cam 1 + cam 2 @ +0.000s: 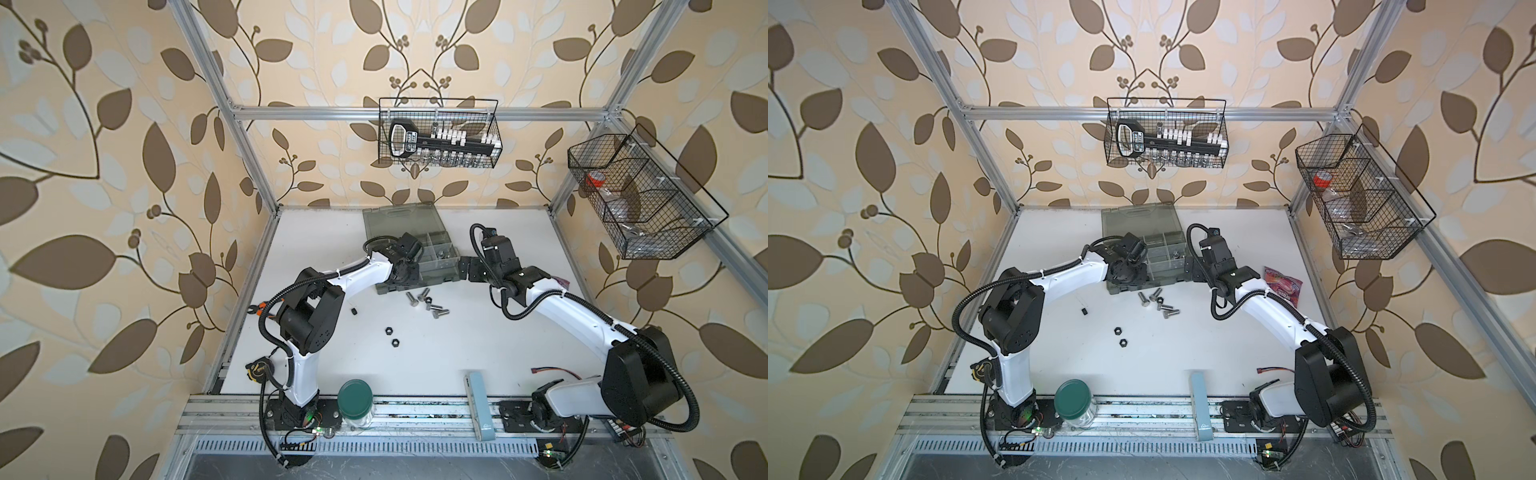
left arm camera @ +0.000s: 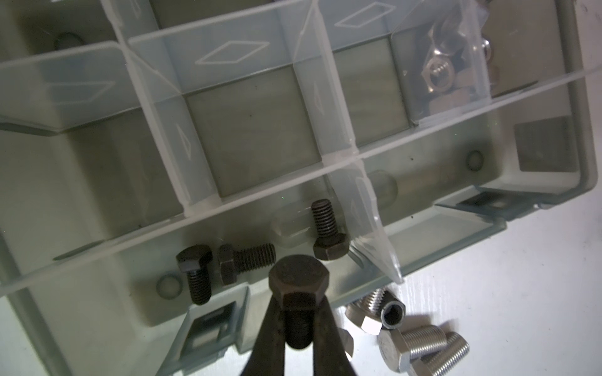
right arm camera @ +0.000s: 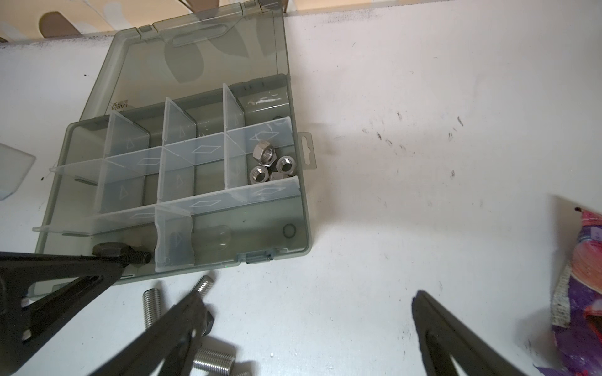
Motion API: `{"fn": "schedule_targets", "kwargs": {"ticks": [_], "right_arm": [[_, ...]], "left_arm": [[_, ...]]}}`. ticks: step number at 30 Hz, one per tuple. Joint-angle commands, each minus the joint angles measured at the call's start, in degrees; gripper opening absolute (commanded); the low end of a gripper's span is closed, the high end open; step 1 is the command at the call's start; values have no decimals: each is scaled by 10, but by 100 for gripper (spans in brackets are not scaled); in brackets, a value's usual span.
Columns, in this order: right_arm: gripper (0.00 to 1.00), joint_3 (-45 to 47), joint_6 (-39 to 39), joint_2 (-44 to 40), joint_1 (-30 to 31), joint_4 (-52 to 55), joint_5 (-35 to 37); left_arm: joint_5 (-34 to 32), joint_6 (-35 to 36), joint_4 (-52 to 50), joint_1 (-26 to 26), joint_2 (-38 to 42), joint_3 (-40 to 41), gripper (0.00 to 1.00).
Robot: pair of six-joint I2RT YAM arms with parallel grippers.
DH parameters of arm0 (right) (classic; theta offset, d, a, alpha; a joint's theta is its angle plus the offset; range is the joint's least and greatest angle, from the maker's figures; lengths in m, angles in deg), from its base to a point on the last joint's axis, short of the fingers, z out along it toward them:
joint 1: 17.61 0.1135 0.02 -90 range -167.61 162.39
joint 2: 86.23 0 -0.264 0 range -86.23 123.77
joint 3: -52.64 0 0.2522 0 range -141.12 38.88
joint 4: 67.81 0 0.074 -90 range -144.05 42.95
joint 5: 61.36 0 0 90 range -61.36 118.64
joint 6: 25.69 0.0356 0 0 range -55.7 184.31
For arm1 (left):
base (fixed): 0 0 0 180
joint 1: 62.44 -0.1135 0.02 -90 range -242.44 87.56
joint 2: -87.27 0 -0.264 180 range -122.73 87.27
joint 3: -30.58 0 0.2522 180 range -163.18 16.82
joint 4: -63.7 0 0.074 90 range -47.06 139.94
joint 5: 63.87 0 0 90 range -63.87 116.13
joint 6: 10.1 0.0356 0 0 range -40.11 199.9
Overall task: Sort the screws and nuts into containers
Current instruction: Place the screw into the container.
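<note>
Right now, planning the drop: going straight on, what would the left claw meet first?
Likely the translucent grey plastic case's compartment floor, beside three short black hex bolts lying there; depth unclear.

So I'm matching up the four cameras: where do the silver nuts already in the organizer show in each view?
Both top views: silver nuts, tiny glints in the organizer case's middle row, right-end compartment.
Left wrist: silver nuts, blurred behind the clear dividers.
Right wrist: silver nuts, four, in the end compartment beside the hang tab.
Shared landmark: the case's crossing clear dividers.
</note>
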Motion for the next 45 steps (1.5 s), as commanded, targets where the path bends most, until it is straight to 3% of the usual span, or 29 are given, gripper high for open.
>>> {"fn": "schedule_targets", "kwargs": {"ticks": [1,10,24,28,33,36,38,45], "right_arm": [[100,10,5,-7,2,8,5],[100,9,6,-4,2,8,3],[100,21,7,-21,3,8,2],[99,34,15,-38,6,8,9],[100,52,26,-50,22,11,7],[100,63,41,-55,40,19,22],[100,69,50,-59,50,25,26],[99,86,78,-54,100,49,32]], "left_arm": [[4,11,-8,-7,-6,-20,3],[6,8,-5,-7,3,-13,32],[2,5,6,-7,60,2,36],[-6,1,15,-7,99,17,43],[-29,0,21,-7,146,35,57],[-49,-3,27,-7,178,53,78],[-65,-6,33,-7,202,69,98],[-130,-28,48,-9,273,129,99]]}}
